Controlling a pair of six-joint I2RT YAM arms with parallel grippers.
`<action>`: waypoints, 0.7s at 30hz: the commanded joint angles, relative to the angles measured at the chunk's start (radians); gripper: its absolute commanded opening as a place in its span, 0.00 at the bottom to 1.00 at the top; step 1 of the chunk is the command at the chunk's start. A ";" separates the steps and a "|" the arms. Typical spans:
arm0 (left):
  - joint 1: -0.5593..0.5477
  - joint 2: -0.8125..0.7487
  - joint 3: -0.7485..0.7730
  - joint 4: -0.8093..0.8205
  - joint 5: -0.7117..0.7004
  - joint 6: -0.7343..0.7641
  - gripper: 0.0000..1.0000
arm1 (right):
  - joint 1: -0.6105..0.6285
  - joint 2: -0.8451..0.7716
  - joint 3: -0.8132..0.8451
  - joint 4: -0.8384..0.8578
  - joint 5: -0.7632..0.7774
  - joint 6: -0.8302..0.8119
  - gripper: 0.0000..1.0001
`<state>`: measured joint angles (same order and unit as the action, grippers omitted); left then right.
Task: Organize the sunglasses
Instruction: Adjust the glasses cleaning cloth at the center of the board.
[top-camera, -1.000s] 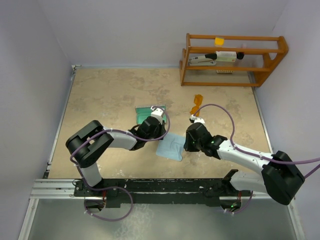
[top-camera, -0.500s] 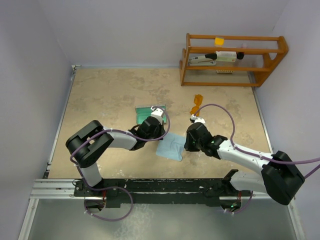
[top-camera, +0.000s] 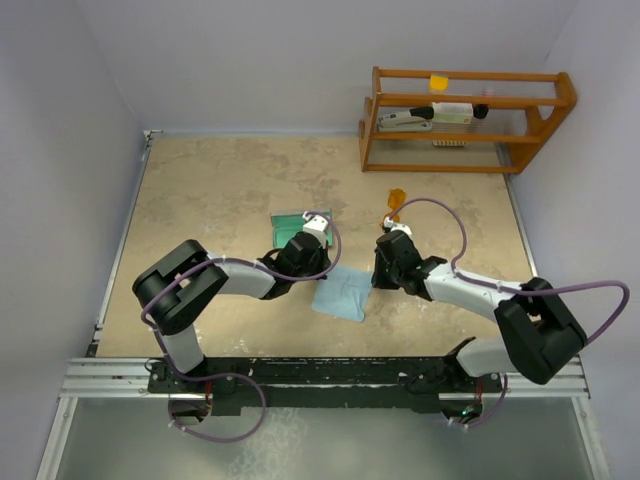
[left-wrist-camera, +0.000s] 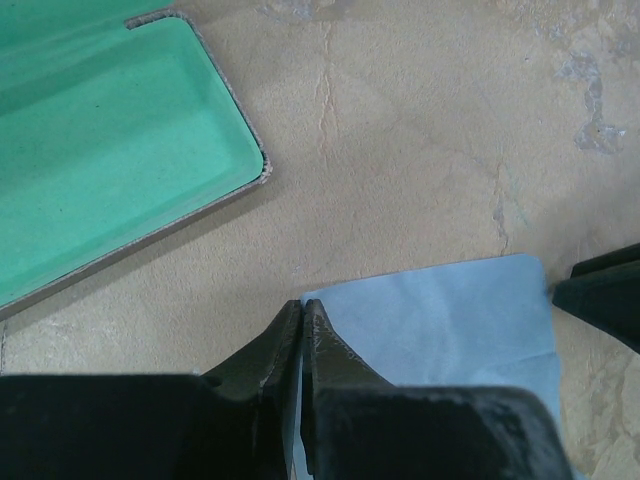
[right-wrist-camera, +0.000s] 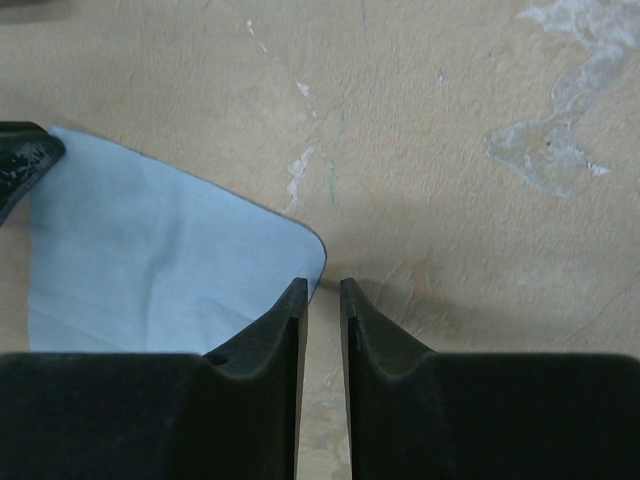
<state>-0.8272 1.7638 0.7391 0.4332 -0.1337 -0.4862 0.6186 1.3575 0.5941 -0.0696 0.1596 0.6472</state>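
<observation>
The orange sunglasses (top-camera: 393, 208) lie on the table beyond my right arm, outside both wrist views. The open grey case with green lining (top-camera: 290, 224) lies behind my left wrist and also shows in the left wrist view (left-wrist-camera: 110, 150). The light blue cloth (top-camera: 340, 292) lies flat between the arms. My left gripper (top-camera: 320, 277) is shut, its tips (left-wrist-camera: 302, 305) pinched at the cloth's (left-wrist-camera: 440, 320) back left corner. My right gripper (top-camera: 373, 278) stands at the cloth's back right corner (right-wrist-camera: 150, 260), its jaws (right-wrist-camera: 322, 285) a narrow gap apart with only table between them.
A wooden rack (top-camera: 465, 120) with a stapler and small items stands at the back right. Walls close in the table on the left, back and right. My right finger's tip shows in the left wrist view (left-wrist-camera: 605, 290).
My right arm has swung, its elbow now further back, and its gripper has shifted slightly away toward the sunglasses. The left arm, cloth and case have stayed in place.
</observation>
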 joint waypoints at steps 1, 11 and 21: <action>-0.003 0.012 0.029 0.016 0.003 0.005 0.00 | -0.028 0.029 0.053 0.063 -0.032 -0.030 0.22; -0.003 0.009 0.024 0.022 0.009 0.005 0.00 | -0.036 0.102 0.055 0.095 -0.074 -0.027 0.22; -0.003 0.007 0.019 0.032 0.015 0.002 0.00 | -0.036 0.089 0.041 0.076 -0.067 -0.015 0.10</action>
<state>-0.8272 1.7672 0.7425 0.4358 -0.1326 -0.4862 0.5861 1.4593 0.6357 0.0391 0.0841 0.6353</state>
